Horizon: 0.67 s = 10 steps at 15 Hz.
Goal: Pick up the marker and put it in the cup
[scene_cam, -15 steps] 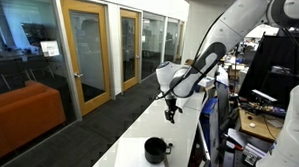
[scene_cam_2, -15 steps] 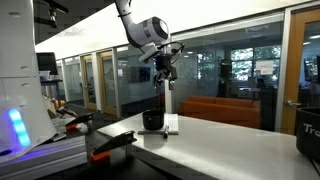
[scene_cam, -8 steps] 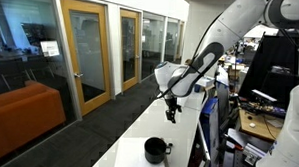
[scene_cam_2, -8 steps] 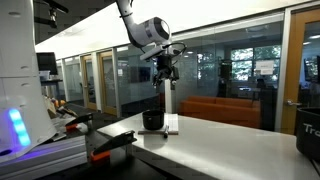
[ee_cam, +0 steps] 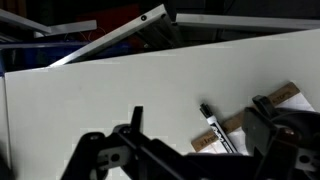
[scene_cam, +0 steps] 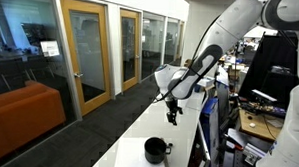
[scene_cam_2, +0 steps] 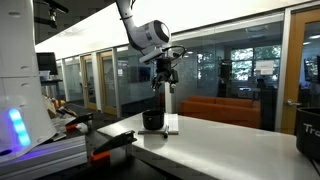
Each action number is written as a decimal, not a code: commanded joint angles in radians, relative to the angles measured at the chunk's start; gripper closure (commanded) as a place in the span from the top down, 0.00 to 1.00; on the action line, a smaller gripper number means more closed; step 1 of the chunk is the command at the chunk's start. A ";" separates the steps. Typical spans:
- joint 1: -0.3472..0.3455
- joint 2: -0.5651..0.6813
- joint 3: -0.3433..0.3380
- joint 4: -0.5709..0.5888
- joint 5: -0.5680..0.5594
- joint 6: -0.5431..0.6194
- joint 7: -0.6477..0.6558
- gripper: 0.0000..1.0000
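Observation:
The marker (ee_cam: pixel 216 131), black and white with a black cap, lies on the white table (ee_cam: pixel 100 100) across a flat wooden strip (ee_cam: pixel 243 117). It shows in the wrist view and in an exterior view. My gripper (ee_cam: pixel 198 113) hangs above it with the jaws wide open and empty, and the marker appears between its dark fingers (ee_cam: pixel 135 122). In both exterior views the gripper (scene_cam: pixel 170 115) (scene_cam_2: pixel 165 76) hovers well above the table. The cup (scene_cam: pixel 156 149), a glossy black mug, stands on a white sheet (scene_cam: pixel 135 154) nearer the table's end, and it also shows in an exterior view (scene_cam_2: pixel 152 120).
The long white table (scene_cam: pixel 178 135) is narrow, with edges close on both sides. A black and red tool (scene_cam_2: pixel 110 147) lies near the robot's base. A larger dark container (scene_cam_2: pixel 309 134) stands at the table's far end. Glass doors and an orange sofa (scene_cam: pixel 23 114) are beyond.

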 commanded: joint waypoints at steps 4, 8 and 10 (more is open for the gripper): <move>-0.057 0.141 -0.002 0.067 0.026 -0.026 -0.193 1.00; -0.085 0.221 0.000 0.142 0.007 -0.112 -0.353 1.00; -0.094 0.236 0.003 0.141 0.006 -0.056 -0.381 1.00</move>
